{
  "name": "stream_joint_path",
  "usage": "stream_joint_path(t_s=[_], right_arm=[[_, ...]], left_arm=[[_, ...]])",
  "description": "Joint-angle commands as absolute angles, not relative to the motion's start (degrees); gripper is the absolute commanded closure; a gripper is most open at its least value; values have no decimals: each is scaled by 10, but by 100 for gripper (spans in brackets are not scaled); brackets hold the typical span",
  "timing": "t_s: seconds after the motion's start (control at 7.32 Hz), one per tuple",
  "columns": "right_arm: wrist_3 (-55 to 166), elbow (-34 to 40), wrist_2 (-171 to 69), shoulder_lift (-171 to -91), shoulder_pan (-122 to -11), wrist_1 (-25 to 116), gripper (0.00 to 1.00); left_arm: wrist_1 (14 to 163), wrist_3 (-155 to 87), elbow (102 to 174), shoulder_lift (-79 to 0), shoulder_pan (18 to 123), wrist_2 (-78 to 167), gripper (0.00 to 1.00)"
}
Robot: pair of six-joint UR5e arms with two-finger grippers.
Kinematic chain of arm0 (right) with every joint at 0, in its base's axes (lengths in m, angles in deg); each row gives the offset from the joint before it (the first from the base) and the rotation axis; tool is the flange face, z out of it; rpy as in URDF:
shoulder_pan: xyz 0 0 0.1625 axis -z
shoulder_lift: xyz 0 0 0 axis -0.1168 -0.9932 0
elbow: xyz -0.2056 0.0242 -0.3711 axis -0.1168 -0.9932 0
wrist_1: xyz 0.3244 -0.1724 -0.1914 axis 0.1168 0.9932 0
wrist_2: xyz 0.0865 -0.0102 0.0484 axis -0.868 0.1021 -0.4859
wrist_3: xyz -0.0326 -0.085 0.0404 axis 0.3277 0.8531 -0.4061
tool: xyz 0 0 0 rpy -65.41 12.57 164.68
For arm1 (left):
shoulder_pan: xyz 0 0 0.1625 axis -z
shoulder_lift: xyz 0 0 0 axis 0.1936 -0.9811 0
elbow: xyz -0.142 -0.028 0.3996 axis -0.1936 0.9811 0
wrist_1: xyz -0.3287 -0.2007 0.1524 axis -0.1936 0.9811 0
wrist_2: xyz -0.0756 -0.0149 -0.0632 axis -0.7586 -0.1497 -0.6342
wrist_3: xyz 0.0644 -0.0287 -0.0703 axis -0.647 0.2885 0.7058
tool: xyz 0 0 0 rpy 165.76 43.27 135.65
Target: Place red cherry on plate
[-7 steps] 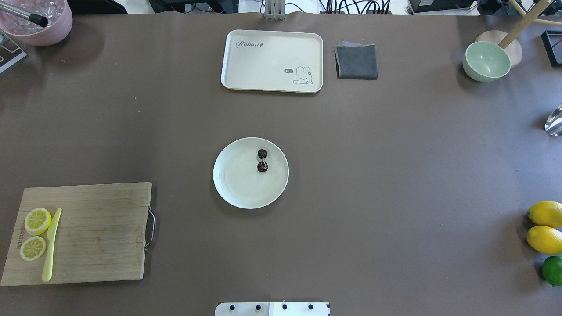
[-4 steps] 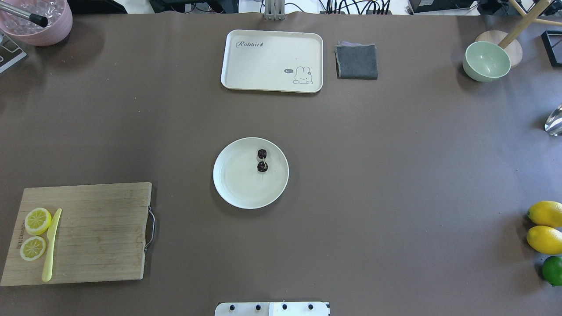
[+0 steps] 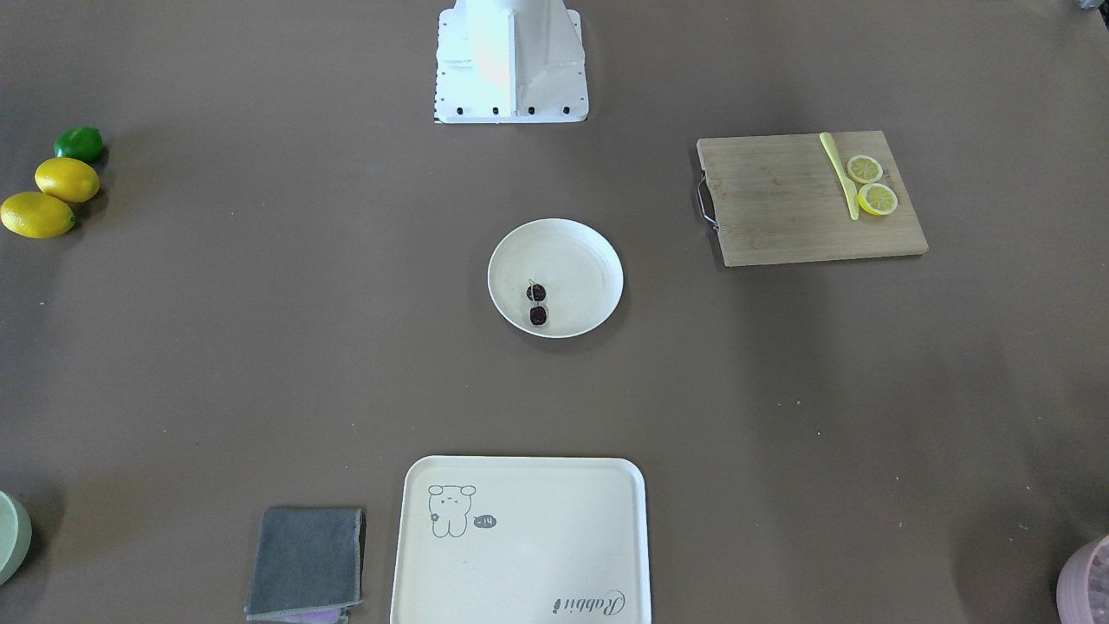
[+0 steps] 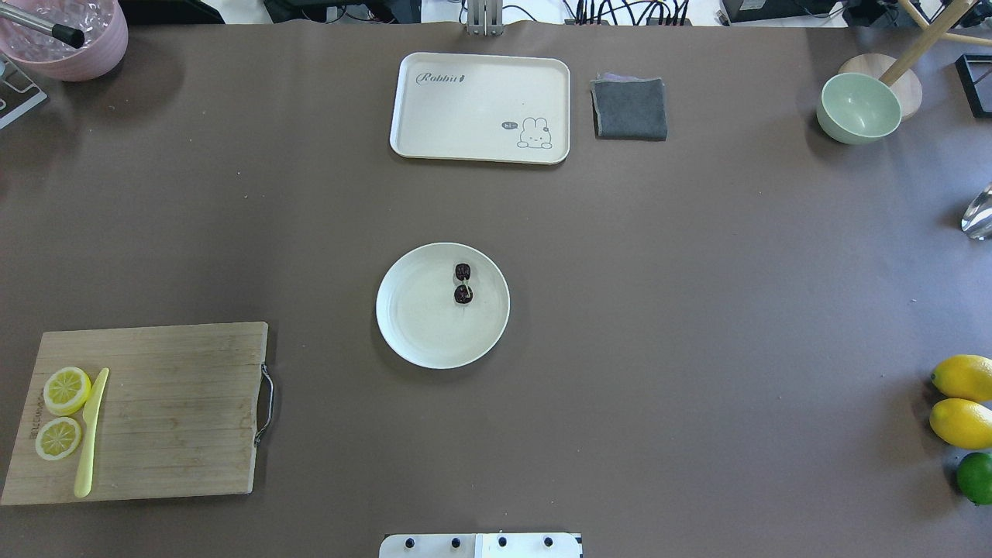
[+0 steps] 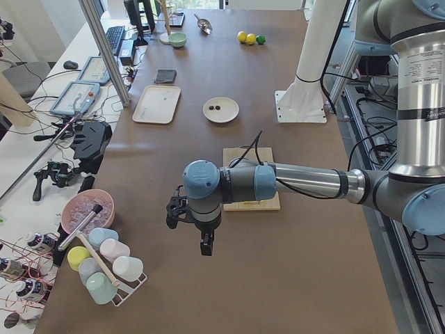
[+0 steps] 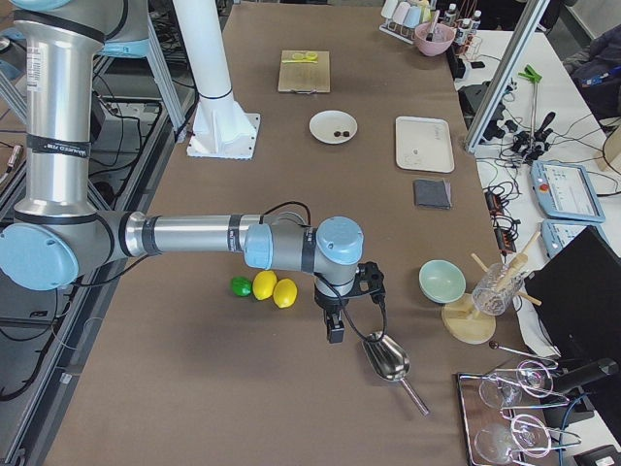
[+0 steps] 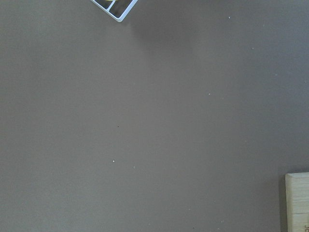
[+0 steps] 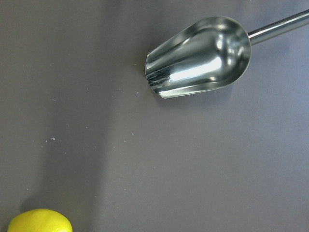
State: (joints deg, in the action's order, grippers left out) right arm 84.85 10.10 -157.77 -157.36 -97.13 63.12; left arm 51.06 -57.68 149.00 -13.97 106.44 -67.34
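The red cherry, a pair of tiny dark cherries joined by a stem, lies inside the round cream plate at mid-table, toward the plate's far right. The front view shows the same red cherry on the plate. Both grippers are off the overhead and front views. Far from the plate at the table's left end, my left gripper hangs over bare table. My right gripper hovers at the right end near the lemons. Whether either is open or shut I cannot tell.
A wooden cutting board with two lemon slices and a yellow knife sits front left. A cream tray and grey cloth lie at the back. A green bowl, lemons, a lime and a metal scoop are at right.
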Motion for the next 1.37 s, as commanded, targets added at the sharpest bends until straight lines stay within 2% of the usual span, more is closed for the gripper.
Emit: stream_joint_path(t_s=[0.0,1.23], right_arm=[[848,102,-1578,-1574,-971,631,0],[848,109,-1578,-1576,-971,631,0]], left_arm=[[511,-577,1492,-137,1064,-673,2],[511,-577,1502,-137,1070,-673,2]])
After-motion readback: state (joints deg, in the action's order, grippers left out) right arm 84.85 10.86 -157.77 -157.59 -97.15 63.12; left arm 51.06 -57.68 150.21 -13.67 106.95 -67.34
